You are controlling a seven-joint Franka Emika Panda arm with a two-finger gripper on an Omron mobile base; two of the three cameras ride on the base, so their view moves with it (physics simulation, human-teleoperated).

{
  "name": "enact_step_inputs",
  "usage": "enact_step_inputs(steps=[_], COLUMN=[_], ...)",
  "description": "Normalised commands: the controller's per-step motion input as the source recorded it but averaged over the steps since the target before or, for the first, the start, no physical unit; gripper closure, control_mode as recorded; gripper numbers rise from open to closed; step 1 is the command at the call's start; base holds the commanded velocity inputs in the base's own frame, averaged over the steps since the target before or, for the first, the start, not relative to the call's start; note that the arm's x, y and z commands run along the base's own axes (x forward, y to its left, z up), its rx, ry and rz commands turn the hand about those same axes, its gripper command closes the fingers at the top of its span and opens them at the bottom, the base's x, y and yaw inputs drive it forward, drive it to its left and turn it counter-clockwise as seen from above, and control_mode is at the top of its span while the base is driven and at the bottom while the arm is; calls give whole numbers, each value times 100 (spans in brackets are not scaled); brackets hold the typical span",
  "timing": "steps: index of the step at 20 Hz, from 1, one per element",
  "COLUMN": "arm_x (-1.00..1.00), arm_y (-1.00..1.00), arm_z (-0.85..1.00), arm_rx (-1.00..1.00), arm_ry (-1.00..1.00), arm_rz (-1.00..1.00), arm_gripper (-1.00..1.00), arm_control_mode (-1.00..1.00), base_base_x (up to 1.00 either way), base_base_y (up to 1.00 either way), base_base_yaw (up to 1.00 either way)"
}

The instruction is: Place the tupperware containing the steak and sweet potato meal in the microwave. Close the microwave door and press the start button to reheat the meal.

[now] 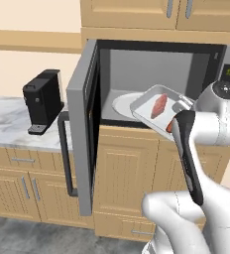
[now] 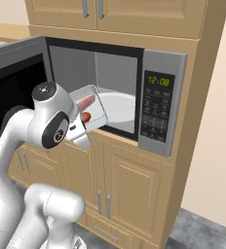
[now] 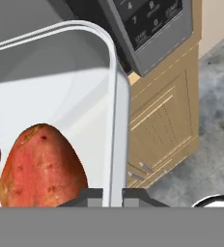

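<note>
fingers (image 3: 112,195) pinched tight on the tupperware (image 1: 159,110) rim, tray tilted at the microwave (image 2: 134,97) opening, sweet potato (image 3: 42,166) nearest the grip.

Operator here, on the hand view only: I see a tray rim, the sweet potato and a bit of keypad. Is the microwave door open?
Observer: Yes. The microwave door is swung wide out to the left, and the cavity is open.
Operator: Is the tupperware inside yet?
Observer: Only partly, it seems. In the left base view it is tilted at the cavity's mouth. Its far end appears to reach over the white turntable plate, and its near end is out past the front edge.
</note>
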Motion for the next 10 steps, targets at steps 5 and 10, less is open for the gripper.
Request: enact_step_inputs(steps=[5, 10], arm_x=[67, 63], arm_y=[10, 17], arm_z=[-25, -24], arm_rx=[0, 0], arm_ry=[0, 0], arm_rz=[-6, -8], arm_gripper=[100, 100], arm_control_mode=[-100, -100], base_base_x=[0, 0], base_base_y=[0, 0], base_base_yaw=[0, 0])
